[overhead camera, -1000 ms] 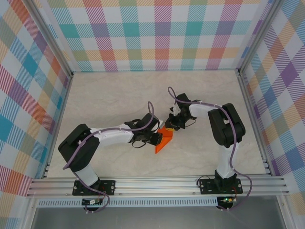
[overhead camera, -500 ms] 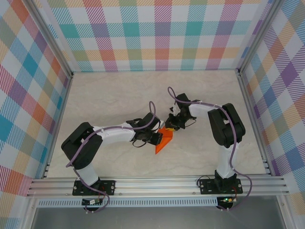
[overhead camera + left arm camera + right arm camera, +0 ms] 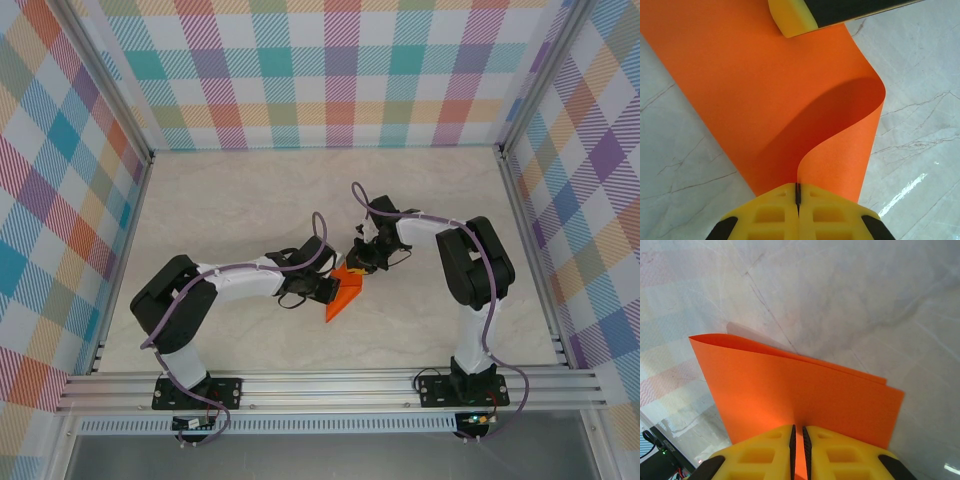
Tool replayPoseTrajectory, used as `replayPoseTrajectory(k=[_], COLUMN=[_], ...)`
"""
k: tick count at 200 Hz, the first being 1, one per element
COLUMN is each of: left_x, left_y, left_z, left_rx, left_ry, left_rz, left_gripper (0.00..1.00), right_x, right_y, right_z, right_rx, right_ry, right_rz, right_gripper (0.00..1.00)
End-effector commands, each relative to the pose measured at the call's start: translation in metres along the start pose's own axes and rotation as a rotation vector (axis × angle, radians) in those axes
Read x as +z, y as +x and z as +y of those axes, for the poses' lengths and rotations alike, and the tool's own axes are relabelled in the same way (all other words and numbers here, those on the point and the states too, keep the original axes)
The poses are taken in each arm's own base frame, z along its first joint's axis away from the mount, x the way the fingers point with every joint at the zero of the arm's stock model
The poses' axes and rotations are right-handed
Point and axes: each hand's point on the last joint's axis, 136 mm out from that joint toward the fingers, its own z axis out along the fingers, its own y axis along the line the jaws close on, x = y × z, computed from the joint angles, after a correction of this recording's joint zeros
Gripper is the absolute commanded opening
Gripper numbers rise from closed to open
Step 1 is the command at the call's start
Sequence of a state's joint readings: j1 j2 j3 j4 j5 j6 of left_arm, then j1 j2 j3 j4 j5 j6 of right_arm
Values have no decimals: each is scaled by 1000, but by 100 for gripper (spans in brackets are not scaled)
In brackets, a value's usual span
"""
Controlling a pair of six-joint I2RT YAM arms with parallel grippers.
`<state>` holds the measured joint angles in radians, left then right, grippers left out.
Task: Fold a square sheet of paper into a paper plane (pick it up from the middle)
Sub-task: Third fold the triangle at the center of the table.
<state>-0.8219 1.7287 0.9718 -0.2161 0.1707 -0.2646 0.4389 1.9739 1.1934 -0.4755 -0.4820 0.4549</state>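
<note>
The square sheet of paper (image 3: 347,295) is bright orange and lies bent over on itself in the middle of the table, between the two grippers. My left gripper (image 3: 328,289) is at its left side. In the left wrist view the sheet (image 3: 765,90) curls over in a loop, and my left gripper (image 3: 798,192) is shut on its near edge. My right gripper (image 3: 358,266) is at the sheet's far end. In the right wrist view the sheet (image 3: 800,390) shows two layers, and my right gripper (image 3: 798,440) is slightly open over it. One of the right gripper's yellow fingers (image 3: 790,17) rests on the paper.
The pale marble table (image 3: 230,200) is boxed in by plaid walls (image 3: 320,70) at the back and both sides. An aluminium rail (image 3: 330,385) with both arm bases runs along the near edge. Both arms reach inward and nearly meet over the sheet.
The rear part of the left arm has shifted slightly to the right. Both grippers and the orange sheet stay almost where they were.
</note>
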Motion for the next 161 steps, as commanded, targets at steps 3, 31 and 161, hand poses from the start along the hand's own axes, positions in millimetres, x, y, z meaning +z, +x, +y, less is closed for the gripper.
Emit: replayPoseTrajectory(k=[3,31,161], left_x=[2,6,15], left_y=[1,1,8], left_z=[10,10,15], left_rx=[-16,-15,-41], left_ry=[-30,-28,-37], left_rz=[10,17,40], left_gripper=[0,0,0], right_x=[2,2,4], right_y=[12,12,14], right_z=[-18,-18,-21], right_rx=[25,25,29], right_ry=[84,83,88], right_rz=[29,28,31], right_gripper=[16,16,17])
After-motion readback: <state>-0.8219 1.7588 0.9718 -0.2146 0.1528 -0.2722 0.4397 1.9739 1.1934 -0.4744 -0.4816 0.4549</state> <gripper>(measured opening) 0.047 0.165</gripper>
